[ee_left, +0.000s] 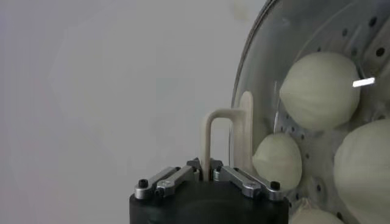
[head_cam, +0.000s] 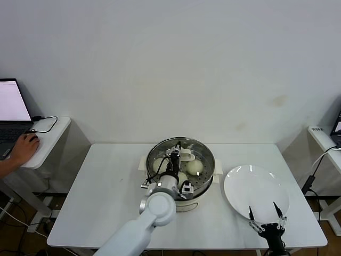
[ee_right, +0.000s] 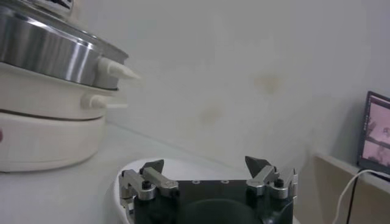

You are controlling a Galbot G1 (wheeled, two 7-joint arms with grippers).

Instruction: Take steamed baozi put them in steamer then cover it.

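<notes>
You have the steamer [head_cam: 181, 169] sitting in the middle of the head view, on the white surface [head_cam: 106, 186], with the cover [head_cam: 198, 151] already lying on top of it. Through the glass you can see the steamed baozi [head_cam: 194, 166] resting on the perforated basket; the left wrist view shows the steamed baozi [ee_left: 320, 89] at the right of its frame, under the cover's metal rim. Your left claw [head_cam: 177, 154] hangs directly over the steamer, right at the cover's cream handle [ee_left: 226, 137]. In the left wrist view the handle rises just above the claw body, between the fingers, which stand narrowly parted around it; you cannot tell whether they touch it. Your right claw [head_cam: 265, 214] waits at the lower right of the head view, its fingers spread wide and holding nothing, over the near edge of the white plate [head_cam: 256, 189], well apart from the steamer.
</notes>
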